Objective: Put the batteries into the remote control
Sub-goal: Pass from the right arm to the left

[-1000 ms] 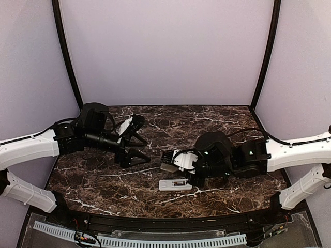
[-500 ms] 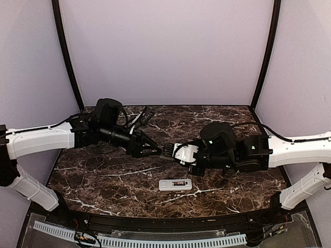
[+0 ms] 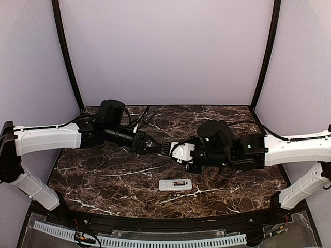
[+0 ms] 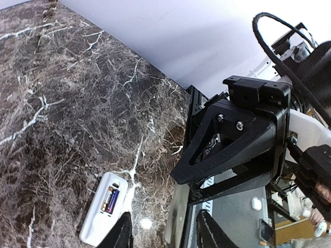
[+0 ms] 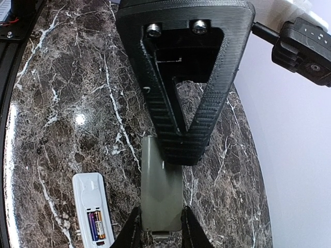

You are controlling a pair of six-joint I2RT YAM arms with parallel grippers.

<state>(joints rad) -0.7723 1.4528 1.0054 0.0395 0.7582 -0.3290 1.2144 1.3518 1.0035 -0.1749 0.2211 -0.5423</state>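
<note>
Left end effector (image 4: 164,233), fingers apart, has reached the right end effector (image 5: 159,227) gripping the cover (image 5: 161,191).

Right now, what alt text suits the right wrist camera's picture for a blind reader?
The right gripper holds a flat grey cover, its far end hidden by the left gripper's black finger. A white remote control lies bay-up on the marble table, a battery inside.

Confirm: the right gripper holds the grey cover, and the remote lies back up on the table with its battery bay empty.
Wrong on the bay: it is not empty. The right wrist view shows a battery in it. The rest stands: the right gripper holds the grey cover, and the remote lies back up on the table.
</note>
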